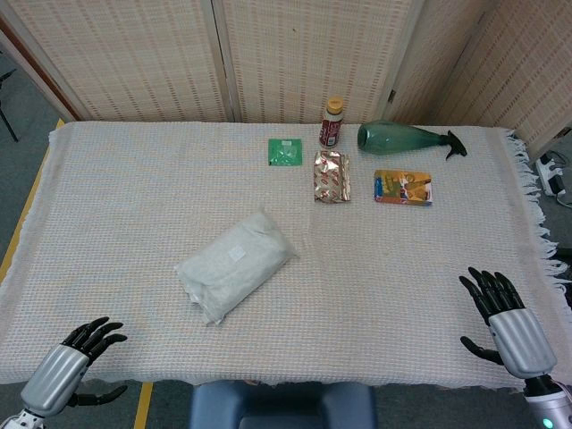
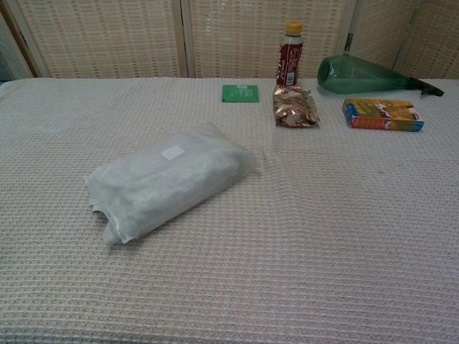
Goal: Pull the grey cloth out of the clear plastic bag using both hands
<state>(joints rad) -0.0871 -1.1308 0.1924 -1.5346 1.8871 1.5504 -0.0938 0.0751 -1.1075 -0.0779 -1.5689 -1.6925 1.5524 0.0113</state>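
Note:
The clear plastic bag (image 1: 236, 264) (image 2: 168, 179) lies on the table's woven cover, left of centre, turned diagonally. The grey cloth fills it and shows through the plastic, with a small white label on top. My left hand (image 1: 79, 358) hovers at the near left edge, fingers spread, holding nothing. At the near right edge my right hand (image 1: 502, 315) also has its fingers apart and is empty. Both hands are well away from the bag. Neither hand appears in the chest view.
Along the far side stand a red bottle with a yellow cap (image 1: 332, 123) (image 2: 290, 54), a green spray bottle lying down (image 1: 404, 138) (image 2: 366, 74), a green packet (image 1: 285, 151), a foil snack bag (image 1: 331, 177) and an orange box (image 1: 403, 188). Folding screens close off the back.

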